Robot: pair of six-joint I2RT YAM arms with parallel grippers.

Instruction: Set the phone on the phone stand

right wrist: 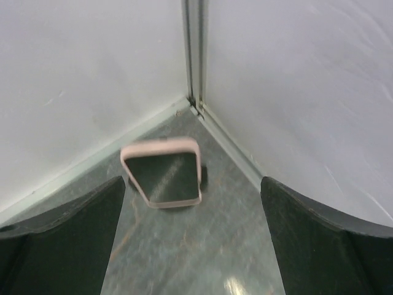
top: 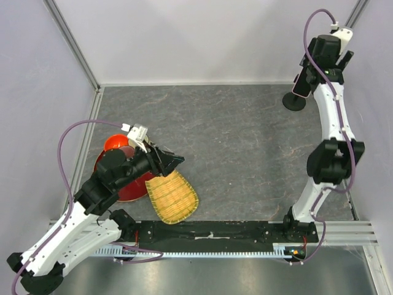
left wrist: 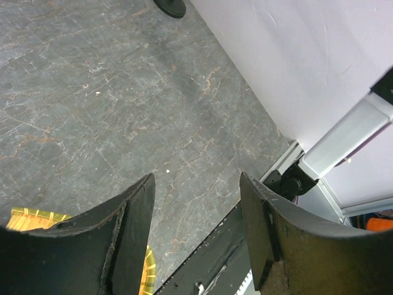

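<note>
In the far right corner, on the phone stand: the phone, upright and tilted back, with a pink case edge all round a black screen. Behind its right edge, only a dark sliver of the stand. Close behind that, 2 white walls meeting at a metal post, with the wall seams near on both sides. Little room for moving there.

To either side of the phone, without touching it: the 2 fingers of the right gripper, spread wide and gripping nothing. A gap between each finger and the case edge.

Toward the left wall, high over the grey table: the left gripper, likewise spread apart and holding nothing. Just below its fingertips, the far edge of a yellow woven tray. Under the tray's left side and beneath the left arm, red bowls, close to the metal rail along the table's left edge.

Between the 2 arms, a wide stretch of marbled table surface running back to the far wall. Along the near edge, a black strip with both arm bases on it.
</note>
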